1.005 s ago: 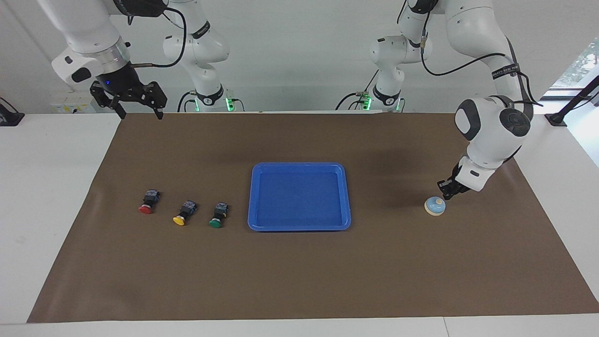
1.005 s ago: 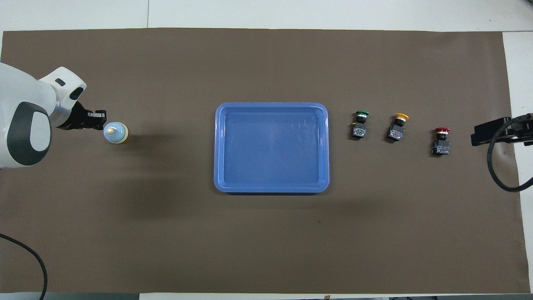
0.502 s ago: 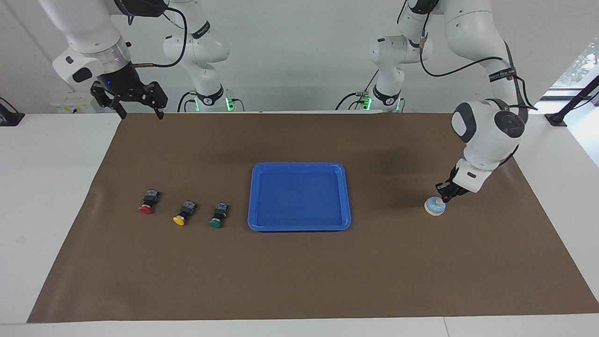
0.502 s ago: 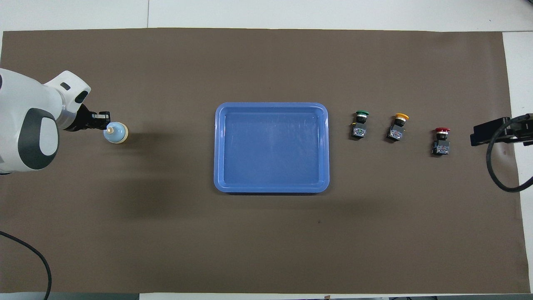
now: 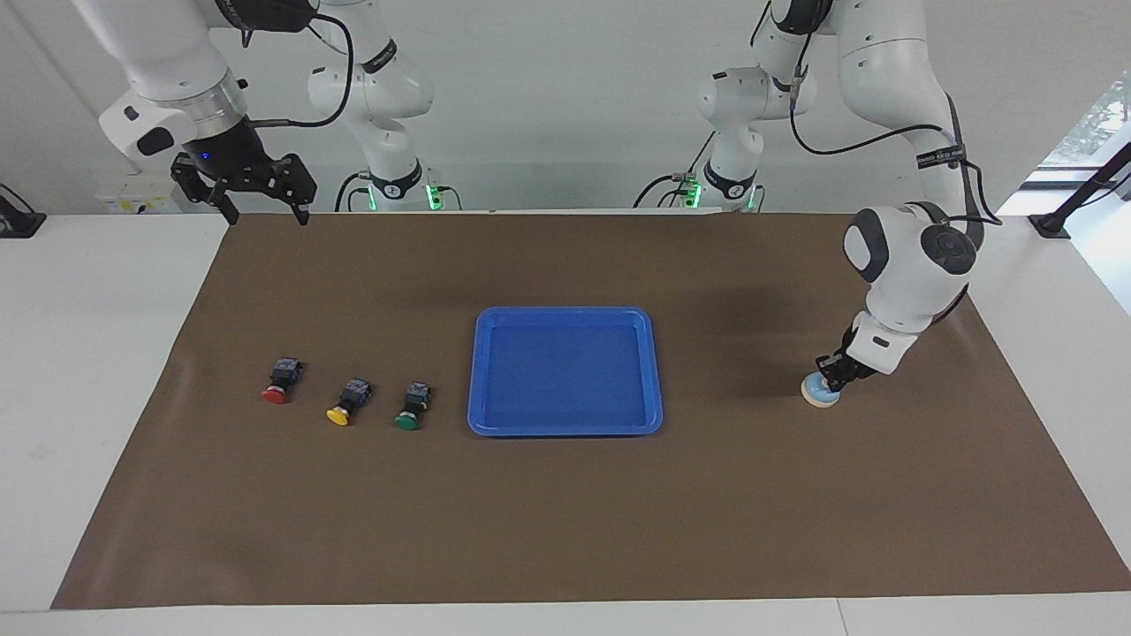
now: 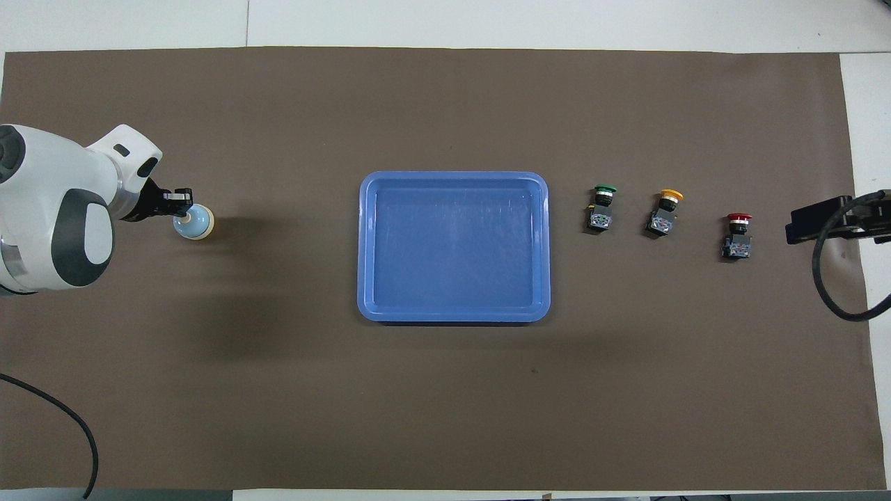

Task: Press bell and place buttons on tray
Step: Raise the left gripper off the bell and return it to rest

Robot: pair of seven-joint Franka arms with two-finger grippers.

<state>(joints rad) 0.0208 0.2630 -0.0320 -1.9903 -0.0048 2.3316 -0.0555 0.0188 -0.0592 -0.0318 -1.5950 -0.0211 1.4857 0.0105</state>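
Pressing the bell at the left arm's end of the bench, I had the left gripper down on its knob, fingers pressed together. Right gripper waited, fingers spread. Buttons lay beside the tray, probably light and rigid; I'd pinch the black bodies

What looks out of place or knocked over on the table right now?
Only the three buttons: they lie on their sides beside the tray instead of standing on their bases. The tray sits square, the bell is upright under the left hand, and nothing looks spilled or damaged.
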